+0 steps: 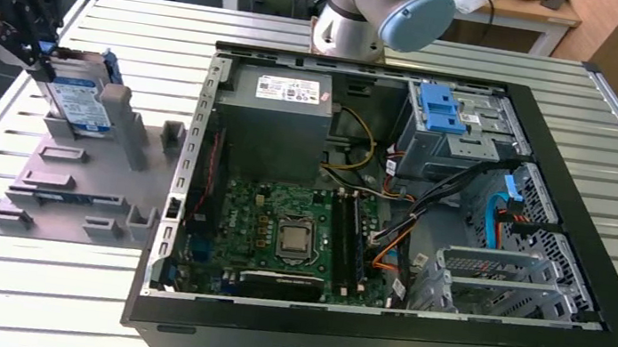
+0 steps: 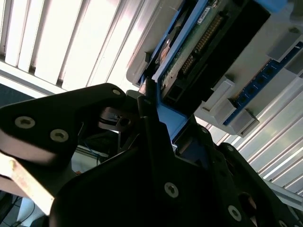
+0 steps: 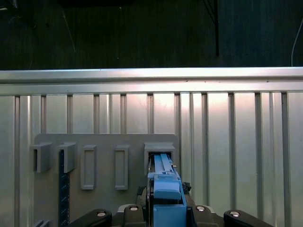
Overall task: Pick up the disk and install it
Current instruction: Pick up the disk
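- exterior view's left side held the gripper (image 1: 45,56), set at the upper end of the disk (image 1: 78,98).
- the disk stood on edge in the grey stand (image 1: 82,175), leaning a little, with its white-and-blue label facing the exterior camera.
- blue rails ran along the disk's edges, and its lower end sat between two of the stand's upright posts.
- in the first wrist view, the gripper (image 3: 165,210) had its black fingers on either side of the disk (image 3: 163,187), pressed against the blue rail, so the pincer was clamped on the disk.
- in that same view, the disk's far end reached into a rectangular slot of the stand (image 3: 104,142), which lay flat on the slatted metal table (image 3: 232,142).
- in the second wrist view, one thin black finger (image 2: 147,106) lay along the blue edge of the disk (image 2: 208,33), whose circuit-board side showed.
- the stand rested on the table (image 1: 126,19), just beside the case at the exterior view's left.
- inside the case were a grey power-supply box (image 1: 274,120), a green motherboard (image 1: 290,225) and a blue drive bracket (image 1: 446,111).
- the arm's base (image 1: 360,14) rose behind the case.
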You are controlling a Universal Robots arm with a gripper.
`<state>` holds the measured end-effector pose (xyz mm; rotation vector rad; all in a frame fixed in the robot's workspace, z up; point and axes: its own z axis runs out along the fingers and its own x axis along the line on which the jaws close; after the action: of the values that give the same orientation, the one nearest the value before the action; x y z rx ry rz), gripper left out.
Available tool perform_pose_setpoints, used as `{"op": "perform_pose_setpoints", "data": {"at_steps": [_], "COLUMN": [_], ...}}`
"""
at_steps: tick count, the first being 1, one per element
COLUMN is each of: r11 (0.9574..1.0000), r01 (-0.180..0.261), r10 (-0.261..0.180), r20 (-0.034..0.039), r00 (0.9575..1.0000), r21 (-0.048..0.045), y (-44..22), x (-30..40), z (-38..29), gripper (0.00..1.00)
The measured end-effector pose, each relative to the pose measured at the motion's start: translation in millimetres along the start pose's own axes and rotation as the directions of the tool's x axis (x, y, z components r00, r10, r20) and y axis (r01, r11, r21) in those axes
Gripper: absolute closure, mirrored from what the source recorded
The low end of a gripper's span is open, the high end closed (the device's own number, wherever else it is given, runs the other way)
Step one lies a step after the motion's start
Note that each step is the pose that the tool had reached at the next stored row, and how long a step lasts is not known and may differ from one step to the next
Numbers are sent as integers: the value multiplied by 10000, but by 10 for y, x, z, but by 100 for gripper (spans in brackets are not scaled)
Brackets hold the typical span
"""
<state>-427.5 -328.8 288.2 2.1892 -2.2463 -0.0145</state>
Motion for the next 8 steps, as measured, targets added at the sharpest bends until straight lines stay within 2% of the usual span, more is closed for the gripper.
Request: {"op": "perform_pose_setpoints", "data": {"at_steps": [8], "r11": [10000], "r01": [1], "r10": [-1], "r20": [0], "r00": [10000], "r21": [0], "y": [0], "x": [0], "z": [0], "gripper": [62]}}
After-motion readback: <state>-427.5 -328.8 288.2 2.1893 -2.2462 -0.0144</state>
